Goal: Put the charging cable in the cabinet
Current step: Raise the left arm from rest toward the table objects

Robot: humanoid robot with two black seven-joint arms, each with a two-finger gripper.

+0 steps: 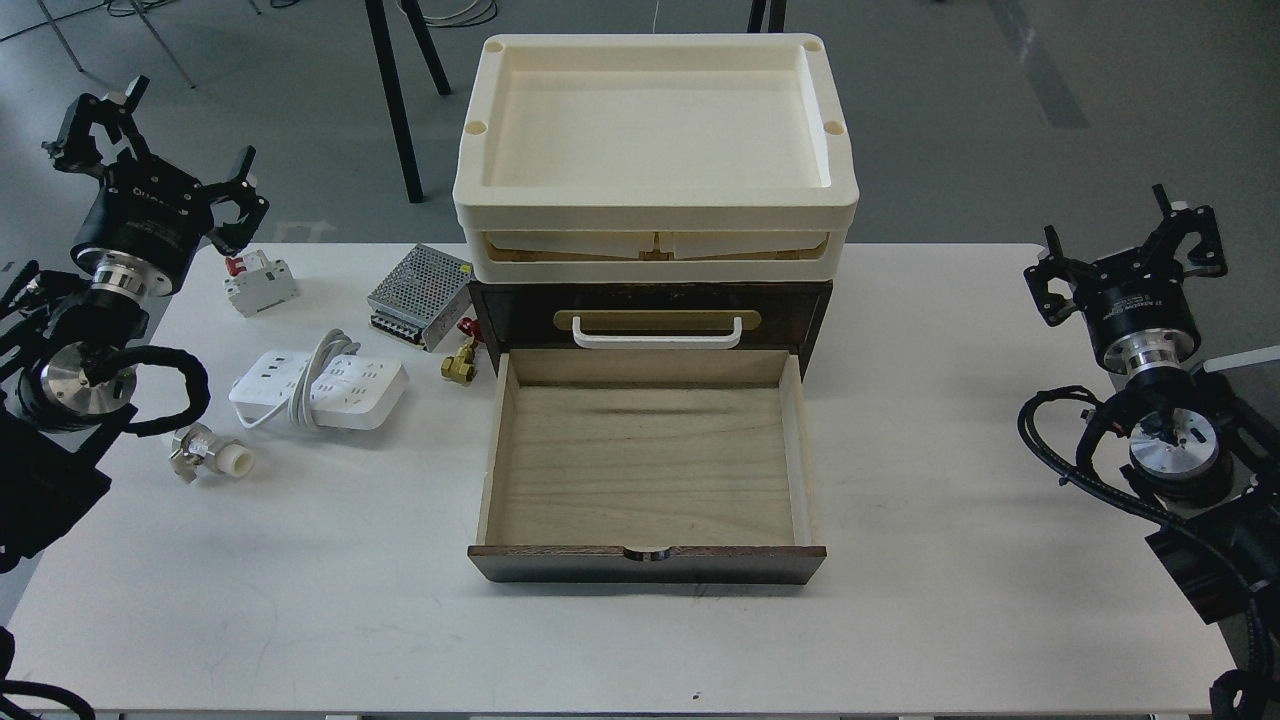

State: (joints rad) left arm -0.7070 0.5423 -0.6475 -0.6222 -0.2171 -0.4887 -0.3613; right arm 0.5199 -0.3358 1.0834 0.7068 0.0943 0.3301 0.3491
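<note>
Found the charging cable [320, 388] lying flat on the table [900, 600], left of the cabinet [650, 310] and not yet inside it, with a white cord [318, 372] bundled loosely across its top. Saw the drawer [645, 455] pulled out toward the front, pale inside and bare. Noted the left gripper [160, 165] raised over the table's far left corner, fingers spread wide, gripping nothing; noted the right gripper [1120, 255] likewise spread and holding nothing, near the right edge. Judged the loose cord the chief risk: liable to slide off or trail during a lift, then catch on the drawer's left wall or hang over it. Judged the flat, low charging cable hard to pinch from above, with slipping likely from a shallow bite. Marked a brass fitting [460, 362] just beside the drawer's back left corner and a metal power supply box [420, 295] near the cabinet, both easy to knock on a low sweep across. Marked a small breaker [258, 283] behind the charging cable and a white-capped fitting [210, 455] in front, crowding the fingers a little. Counted plenty of bare table in front and to the right, and open room over the drawer for lowering from above.
</note>
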